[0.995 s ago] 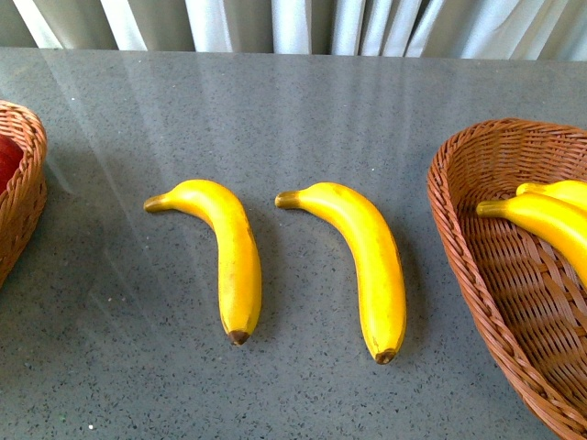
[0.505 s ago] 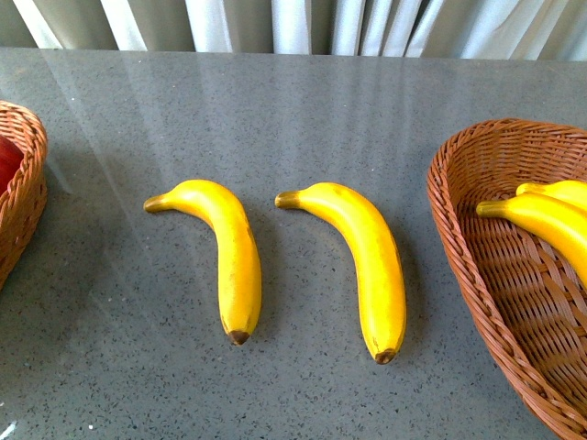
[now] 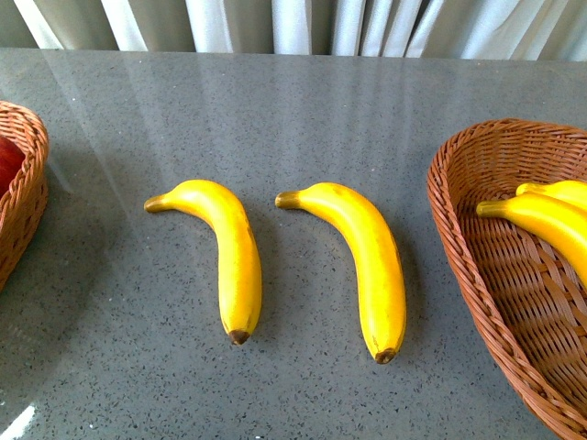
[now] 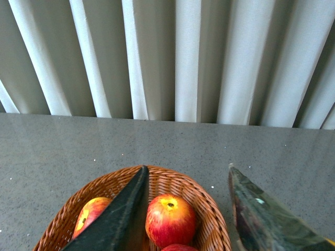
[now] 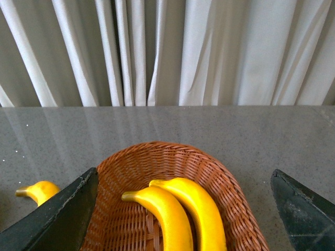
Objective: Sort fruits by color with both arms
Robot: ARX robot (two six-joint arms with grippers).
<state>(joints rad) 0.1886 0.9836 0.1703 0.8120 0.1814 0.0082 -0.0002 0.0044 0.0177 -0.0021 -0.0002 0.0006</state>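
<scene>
Far left first: my left pincer (image 4: 187,172) hangs above the left basket (image 4: 214,230), jaws about half open and nothing between them; one finger (image 4: 115,219) crosses in front of the weave, the other stands outside the rim. In that basket sit the reds; a first apple (image 4: 170,219) with its stem dimple up, a second apple (image 4: 90,213) half hidden behind my finger, a third apple (image 4: 178,247) only a sliver at the frame's edge.

Moving on to the middle of the grey desk (image 3: 303,119): the left banana (image 3: 234,261) and the right banana (image 3: 367,261) lie side by side, near each other but apart, stems toward the curtain (image 3: 275,23), dark tips toward me; both are out on the bare desk, between the two baskets, in neither one.

Now the right: the right basket (image 3: 463,247) holds a front banana (image 5: 167,219) and a back banana (image 5: 201,209), touching along their length, stems pointing toward the middle of the desk. My right pincer (image 5: 184,171) hovers over that basket, jaws gaping wide either side of it, gripping nothing.
</scene>
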